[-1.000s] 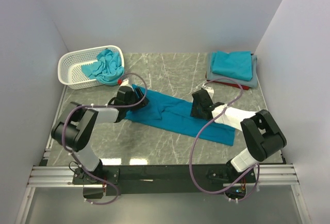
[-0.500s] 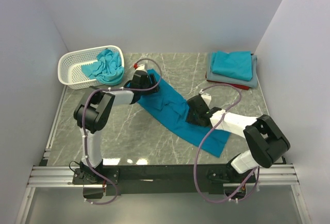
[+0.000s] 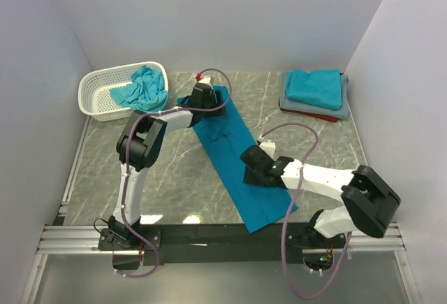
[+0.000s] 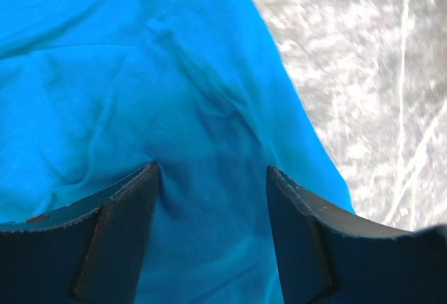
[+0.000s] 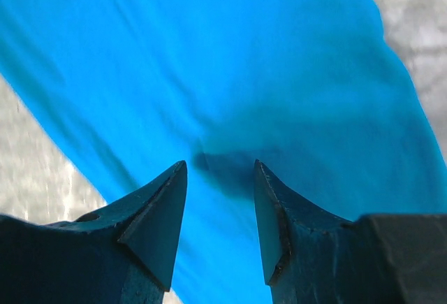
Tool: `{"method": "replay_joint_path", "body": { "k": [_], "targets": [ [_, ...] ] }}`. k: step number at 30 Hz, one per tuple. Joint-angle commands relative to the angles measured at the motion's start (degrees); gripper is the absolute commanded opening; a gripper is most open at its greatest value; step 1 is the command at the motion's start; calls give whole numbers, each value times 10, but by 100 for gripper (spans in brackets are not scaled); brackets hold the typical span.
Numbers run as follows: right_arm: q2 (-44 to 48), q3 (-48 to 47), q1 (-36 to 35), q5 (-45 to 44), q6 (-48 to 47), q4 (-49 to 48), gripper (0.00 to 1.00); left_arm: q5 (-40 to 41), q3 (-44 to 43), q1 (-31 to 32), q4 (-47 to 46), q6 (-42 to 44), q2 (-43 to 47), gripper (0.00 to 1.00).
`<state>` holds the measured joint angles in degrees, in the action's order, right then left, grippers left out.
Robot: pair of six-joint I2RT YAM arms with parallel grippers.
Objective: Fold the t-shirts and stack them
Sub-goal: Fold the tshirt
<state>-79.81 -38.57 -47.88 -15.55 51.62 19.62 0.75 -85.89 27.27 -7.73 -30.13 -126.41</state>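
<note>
Blue t-shirt [image 3: 230,152] now a steeper diagonal

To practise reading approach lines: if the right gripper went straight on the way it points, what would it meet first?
The blue t-shirt: the right gripper has its tips on it, a dark fold pinched between them. The table probably lies directly beneath the cloth.

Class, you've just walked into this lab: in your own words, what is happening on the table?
Two robot arms are handling a blue t-shirt, stretched as a long strip across the marble table. The left claw rests open on its far end near the white basket, which holds more crumpled shirts. The right claw appears to pinch it nearer the middle. A folded stack sits at the far right corner.
</note>
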Motion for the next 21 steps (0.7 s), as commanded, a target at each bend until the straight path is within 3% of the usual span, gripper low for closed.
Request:
{"method": "replay_joint_path", "body": {
  "k": [1, 7, 12, 21],
  "targets": [
    [56, -22, -17, -49, 14, 66, 50, -19, -32, 24, 10, 39, 16, 69],
    [119, 4, -37, -64, 26, 104, 50, 12, -30, 40, 25, 41, 92, 72],
    [134, 40, -72, -73, 76, 121, 49, 43, 27, 40, 35, 16, 150, 74],
    [125, 82, -133, -80, 155, 122, 49, 43, 59, 35, 45, -19, 94, 74]
  ]
}}
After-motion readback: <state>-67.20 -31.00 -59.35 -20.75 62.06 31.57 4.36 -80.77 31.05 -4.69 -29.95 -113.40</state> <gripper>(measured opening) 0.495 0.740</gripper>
